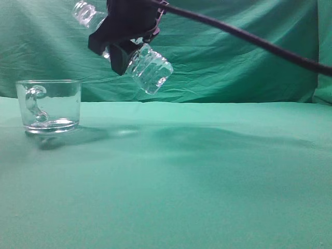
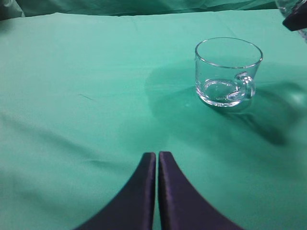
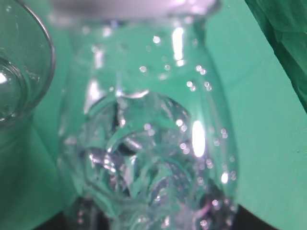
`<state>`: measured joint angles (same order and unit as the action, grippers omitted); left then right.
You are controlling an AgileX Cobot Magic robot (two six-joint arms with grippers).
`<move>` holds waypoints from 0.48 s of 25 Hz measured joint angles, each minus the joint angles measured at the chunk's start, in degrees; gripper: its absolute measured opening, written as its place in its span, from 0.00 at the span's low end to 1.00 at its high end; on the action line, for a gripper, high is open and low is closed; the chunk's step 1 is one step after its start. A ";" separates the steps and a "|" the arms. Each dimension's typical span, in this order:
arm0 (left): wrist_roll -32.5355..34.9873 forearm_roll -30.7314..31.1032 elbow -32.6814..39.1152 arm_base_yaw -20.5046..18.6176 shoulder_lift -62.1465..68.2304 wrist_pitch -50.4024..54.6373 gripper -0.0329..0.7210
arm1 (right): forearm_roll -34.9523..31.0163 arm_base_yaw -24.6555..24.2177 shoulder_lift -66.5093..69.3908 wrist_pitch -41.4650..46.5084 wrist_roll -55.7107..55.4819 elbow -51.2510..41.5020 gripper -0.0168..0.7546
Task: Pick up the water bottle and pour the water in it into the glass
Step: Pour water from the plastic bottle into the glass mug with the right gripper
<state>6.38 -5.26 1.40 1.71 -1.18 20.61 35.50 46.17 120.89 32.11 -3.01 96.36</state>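
My right gripper is shut on the water bottle and holds it in the air, tilted, with the neck up-left and the ribbed base down-right. The neck hangs high above the right rim of the glass. The glass stands upright on the green cloth at the left, handle toward the camera. In the right wrist view the bottle fills the frame, droplets on its wall, with the glass at the left edge. I see no clear water line. My left gripper is shut and empty, low over the cloth, short of the glass.
Green cloth covers the table and a green backdrop hangs behind it. The right arm's dark cable runs in from the upper right. The tip of the right gripper shows at the top right of the left wrist view.
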 joint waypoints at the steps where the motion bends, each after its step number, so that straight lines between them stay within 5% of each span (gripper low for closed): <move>1: 0.00 0.00 0.00 0.00 0.00 0.00 0.04 | 1.21 0.66 1.13 0.91 0.00 1.43 0.41; 12: 0.00 0.00 0.00 0.09 0.00 0.00 0.04 | 11.26 3.58 5.94 3.80 0.00 5.44 0.41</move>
<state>6.38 -5.26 1.40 1.80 -1.18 20.61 46.75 49.76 126.83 35.92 -3.01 101.80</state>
